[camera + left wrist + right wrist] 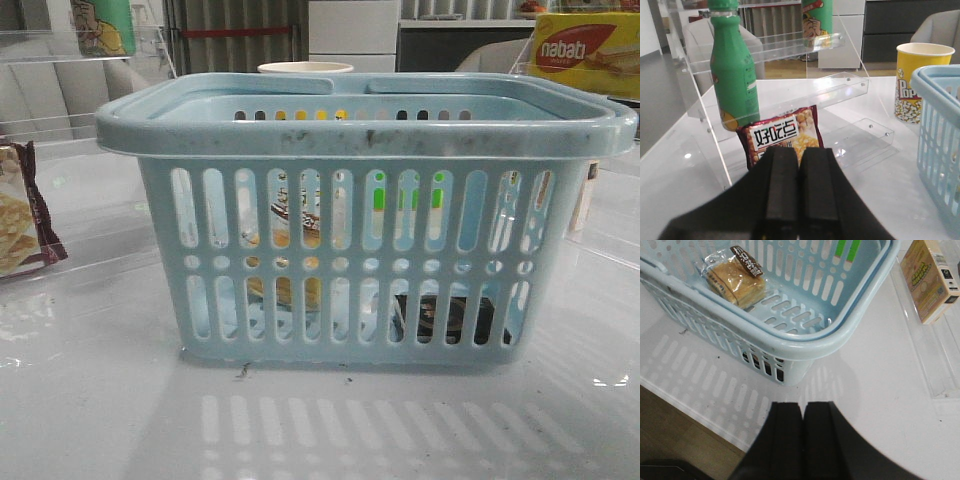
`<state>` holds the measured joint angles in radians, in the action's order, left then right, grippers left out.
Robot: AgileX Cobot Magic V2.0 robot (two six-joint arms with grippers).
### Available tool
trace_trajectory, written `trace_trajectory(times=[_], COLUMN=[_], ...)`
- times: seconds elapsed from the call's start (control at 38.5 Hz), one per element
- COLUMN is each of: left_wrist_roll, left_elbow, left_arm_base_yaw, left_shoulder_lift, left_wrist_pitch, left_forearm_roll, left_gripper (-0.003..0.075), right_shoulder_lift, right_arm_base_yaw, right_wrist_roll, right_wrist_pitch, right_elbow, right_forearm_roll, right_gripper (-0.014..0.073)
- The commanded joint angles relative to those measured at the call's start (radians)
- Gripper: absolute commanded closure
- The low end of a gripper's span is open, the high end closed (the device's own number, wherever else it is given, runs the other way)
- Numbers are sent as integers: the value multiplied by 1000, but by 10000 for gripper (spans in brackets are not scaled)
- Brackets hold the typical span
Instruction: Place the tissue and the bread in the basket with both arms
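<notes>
A glossy white table [100,400] carries clear acrylic shelves and, in the middle, one blue basket [365,128]. One bread [735,277] packet lies inside it on the floor, toward the robot's left. One dark tissue [450,318] pack shows through the front slots, low on the right. Both look light and soft: the bread's clear wrapper is likely slippery and would crush, so a gentle pinch across its short sides suits. The tissue, flat and yielding, is best taken across its width. The left tool [799,187] is closed and empty, facing a snack bag [782,137] and green bottle [733,75]. The right tool [802,435] is closed too, holding nothing, outside the basket's corner. The task looks done.
</notes>
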<state>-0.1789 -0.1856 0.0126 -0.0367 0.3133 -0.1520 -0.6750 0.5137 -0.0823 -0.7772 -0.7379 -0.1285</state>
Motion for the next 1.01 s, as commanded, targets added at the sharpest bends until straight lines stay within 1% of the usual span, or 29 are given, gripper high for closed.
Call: trace_trajectory(times=[0.0,0.08,0.26,0.39,0.42,0.52,0.99], left_wrist_roll=[115,179,179,174,171,171,171], left_elbow=[29,67,134,196,194,193,193], left_arm_base_yaw=[-10,-23,-31,-38,-39,-49,-51], left_shoulder_lift=[25,50,62,62,62,62,62], left_wrist_pitch=[-124,-153,-230,-344,-313,-325,-325], left_forearm_roll=[60,109,142,152,166,190,187], left_gripper=[625,625,625,625,625,625,625], right_shoulder_lift=[-1,-1,-1,-1,-1,-1,-1], right_arm_base_yaw=[1,1,1,1,1,1,1], right_wrist_roll=[2,2,2,2,2,2,2], right_wrist_pitch=[65,65,65,64,64,64,64], right_elbow=[-26,-26,-26,-26,-26,-26,-26], right_forearm_roll=[-20,-20,-20,-20,-20,-20,-20], right_gripper=[538,538,538,538,538,538,538])
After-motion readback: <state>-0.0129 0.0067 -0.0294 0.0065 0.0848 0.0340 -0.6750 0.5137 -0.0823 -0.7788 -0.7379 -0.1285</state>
